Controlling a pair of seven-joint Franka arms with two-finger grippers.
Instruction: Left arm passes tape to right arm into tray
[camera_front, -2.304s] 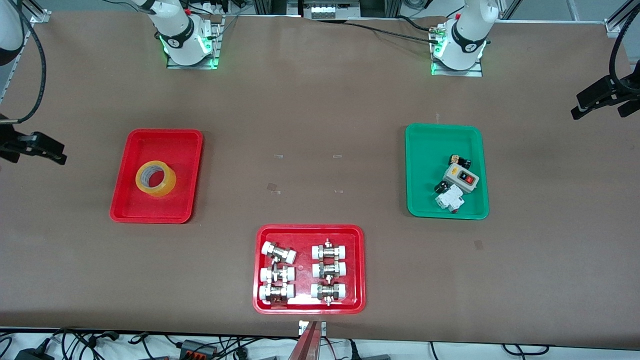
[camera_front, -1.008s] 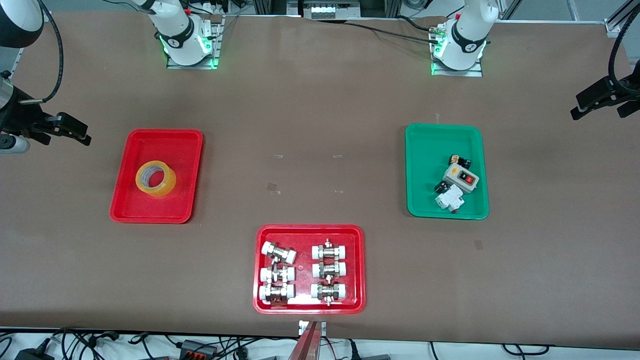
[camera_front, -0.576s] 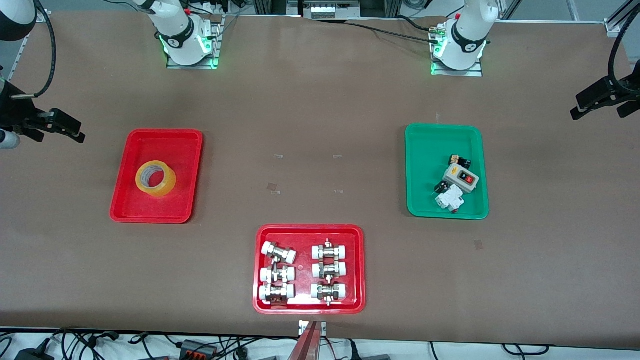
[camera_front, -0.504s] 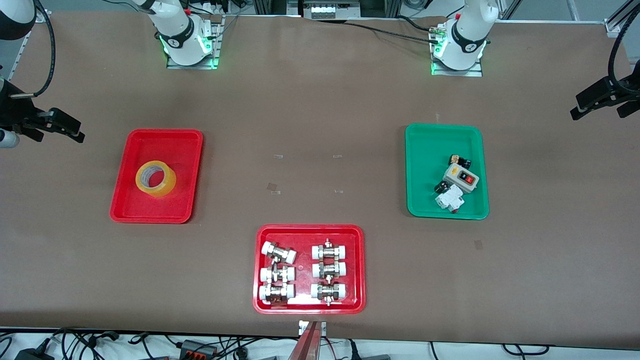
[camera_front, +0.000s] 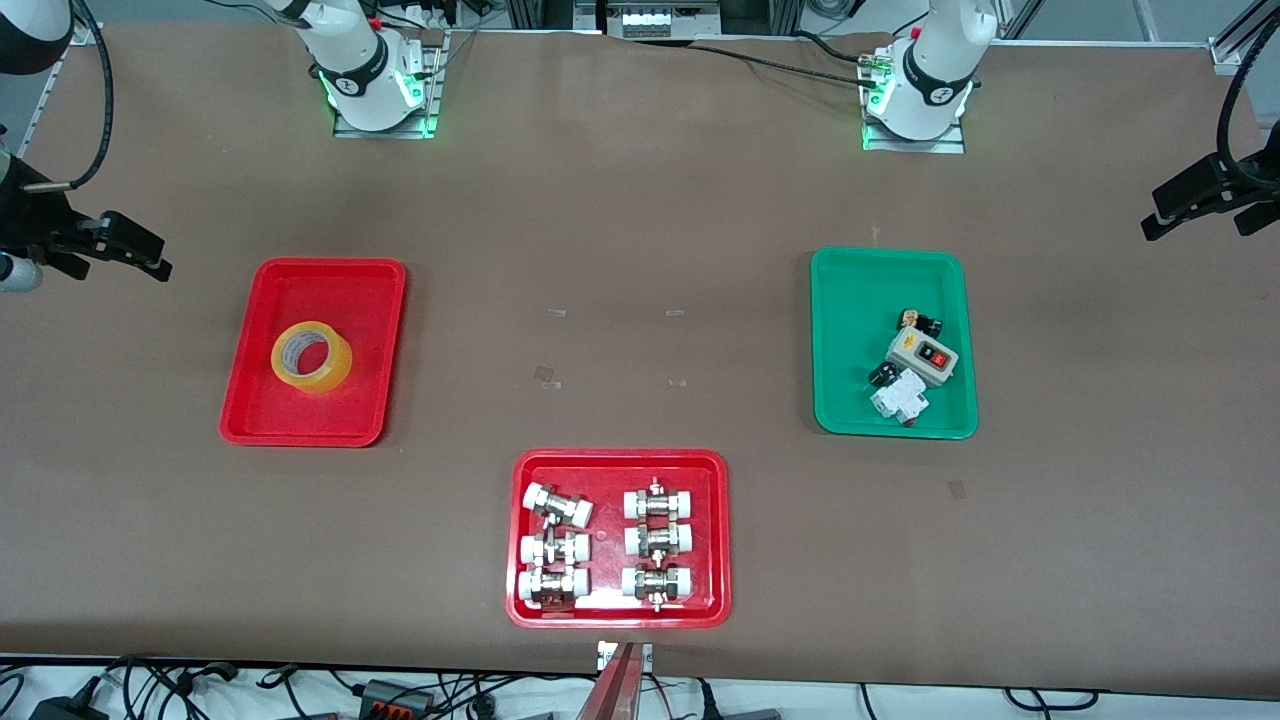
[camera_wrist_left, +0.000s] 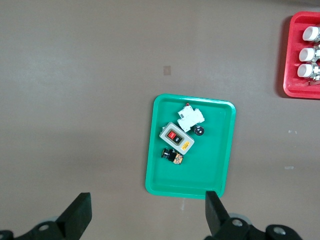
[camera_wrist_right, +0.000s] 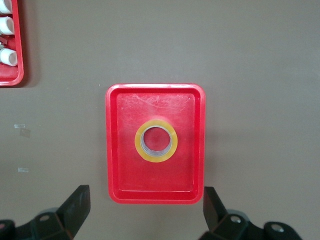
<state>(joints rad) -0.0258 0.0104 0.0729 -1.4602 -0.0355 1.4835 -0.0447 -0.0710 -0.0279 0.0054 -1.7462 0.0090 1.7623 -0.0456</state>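
Observation:
The yellow tape (camera_front: 330, 376) lies flat with its hole up in the tall red tray (camera_front: 300, 425) toward the right arm's end of the table. The right wrist view looks straight down on the tape (camera_wrist_right: 174, 141) and the tray (camera_wrist_right: 125, 180). My right gripper (camera_front: 128, 247) hangs high over the table's right-arm end, open and empty, and its fingers (camera_wrist_right: 75, 206) stand wide apart. My left gripper (camera_front: 1198, 198) hangs high over the left arm's end, open and empty, and looks down past its fingers (camera_wrist_left: 78, 216) at the green tray (camera_wrist_left: 217, 170).
The green tray (camera_front: 850, 400) holds a switch box (camera_front: 921, 356) and small electrical parts. A wider red tray (camera_front: 720, 540) with metal-and-white pipe fittings lies nearest the front camera at the table's middle. Bits of tape mark the bare brown table between the trays.
My right gripper has shifted a little toward the robots' bases near the table's end. The tape stays in the tray. My left arm has not moved.

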